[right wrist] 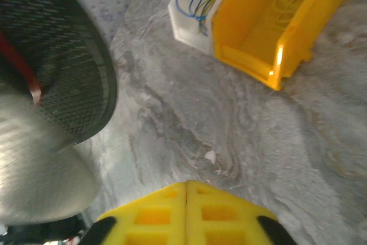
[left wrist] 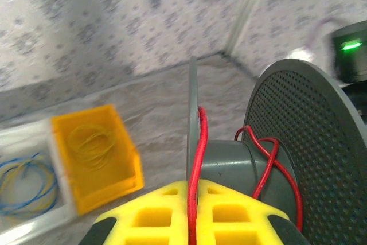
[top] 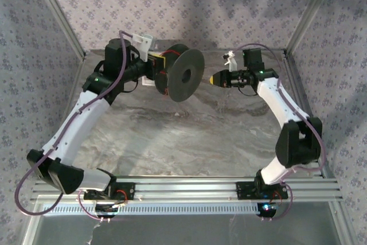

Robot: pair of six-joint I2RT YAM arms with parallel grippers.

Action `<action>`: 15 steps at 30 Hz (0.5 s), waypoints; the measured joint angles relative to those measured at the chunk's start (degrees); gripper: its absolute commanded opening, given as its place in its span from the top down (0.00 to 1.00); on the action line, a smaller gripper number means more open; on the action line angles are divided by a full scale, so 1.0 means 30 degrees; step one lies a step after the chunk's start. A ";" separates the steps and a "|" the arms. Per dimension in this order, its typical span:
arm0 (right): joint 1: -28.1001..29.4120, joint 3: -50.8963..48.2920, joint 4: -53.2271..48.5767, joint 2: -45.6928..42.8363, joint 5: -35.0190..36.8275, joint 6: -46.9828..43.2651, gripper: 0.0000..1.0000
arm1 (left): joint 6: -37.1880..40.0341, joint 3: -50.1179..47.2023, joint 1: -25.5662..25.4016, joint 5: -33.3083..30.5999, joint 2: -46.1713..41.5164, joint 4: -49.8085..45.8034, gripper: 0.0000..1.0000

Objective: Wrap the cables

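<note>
The left gripper (left wrist: 192, 213) holds the spool (top: 182, 74) in the air, pinching its near flange. The red cable (left wrist: 198, 142) runs down between the pads, and slack loops lie on the hub between the spool's 2 flanges. The right gripper (right wrist: 186, 196) sits just beside the spool's far flange, not touching it, pads slightly apart with nothing between them. With nothing tensioning the cable, the loose turns could spring off the hub, and a pull could twist the spool in that thin pinch
</note>
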 measured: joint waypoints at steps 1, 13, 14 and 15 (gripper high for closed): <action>0.0000 -0.0138 -0.0109 -0.0721 0.0415 -0.0102 0.00 | 0.0102 0.0474 0.0000 -0.0641 0.0342 -0.0852 1.00; 0.5581 0.3439 -0.4823 -0.3818 0.4612 -0.5625 0.00 | 0.0495 0.6900 -0.0838 -0.7227 0.6688 -0.9894 1.00; 0.6513 0.3424 -0.4881 -0.4000 0.5340 -0.6295 0.00 | 0.0481 0.7344 -0.0940 -0.7417 0.7118 -1.0411 1.00; 0.7570 0.3228 -0.4779 -0.4269 0.6200 -0.7104 0.00 | 0.0466 0.7832 -0.1020 -0.7570 0.7570 -1.0936 1.00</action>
